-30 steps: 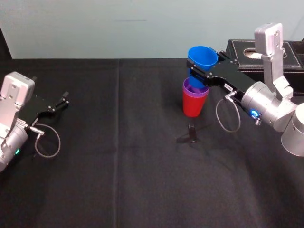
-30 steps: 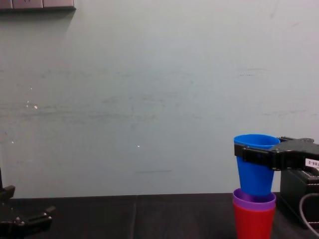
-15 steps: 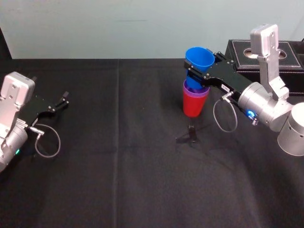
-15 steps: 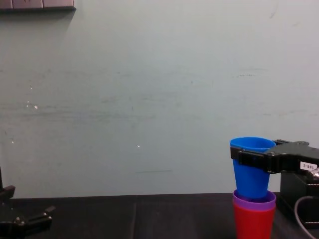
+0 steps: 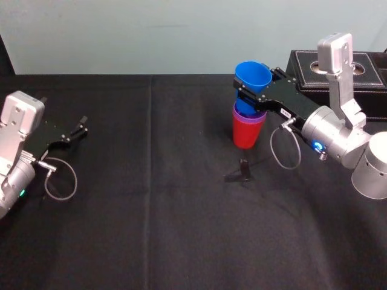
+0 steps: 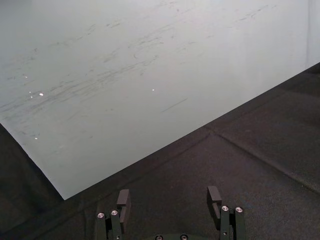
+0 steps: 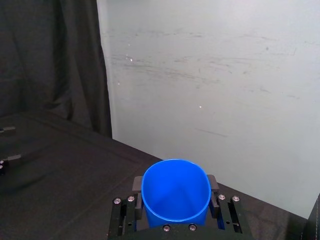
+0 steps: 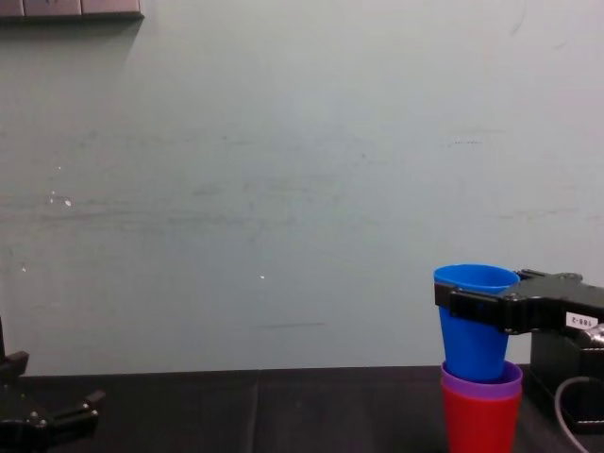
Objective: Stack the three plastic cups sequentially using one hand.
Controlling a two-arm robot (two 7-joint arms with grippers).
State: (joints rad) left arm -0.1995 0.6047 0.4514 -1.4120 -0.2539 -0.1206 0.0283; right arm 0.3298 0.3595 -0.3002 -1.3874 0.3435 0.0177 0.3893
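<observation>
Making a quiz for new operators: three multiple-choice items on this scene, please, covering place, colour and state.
1. Where is the blue tapered plastic cup? A. lying on its side B. base in the purple plastic cup's mouth C. held far from the others
2. Which cup is the stack's bottom? A. red plastic cup B. purple C. blue
3. The right gripper is: A. open B. shut on the blue cup C. parked
Answers: 1 B, its base dips into the purple rim. 2 A, red stands under purple. 3 B, both fingers press the blue cup's sides; the left gripper lies open, parked.
</observation>
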